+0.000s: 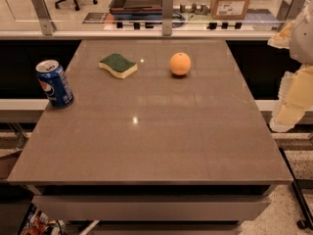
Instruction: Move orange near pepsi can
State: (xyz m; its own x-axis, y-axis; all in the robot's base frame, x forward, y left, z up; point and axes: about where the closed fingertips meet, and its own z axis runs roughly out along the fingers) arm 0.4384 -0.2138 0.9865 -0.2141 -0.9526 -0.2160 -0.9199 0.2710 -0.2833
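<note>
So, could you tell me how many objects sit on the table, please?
3: pepsi can at the left edge, sponge at the back, orange right of it. None seems hidden. The gripper hangs beside the table's right edge.

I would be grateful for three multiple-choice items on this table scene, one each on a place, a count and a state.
1. Where does the sponge lie?
A. between the pepsi can and the orange
B. right of the orange
C. on top of the can

2. How many objects are on the table?
A. two
B. three
C. five

3. The gripper is beyond the table's right edge. The orange is:
A. in its grasp
B. resting on the table, untouched
C. on the sponge

Answers:
1 A, the can is to its left and the orange to its right.
2 B, there are a can, a sponge and an orange.
3 B, the gripper is well apart from it.
</note>
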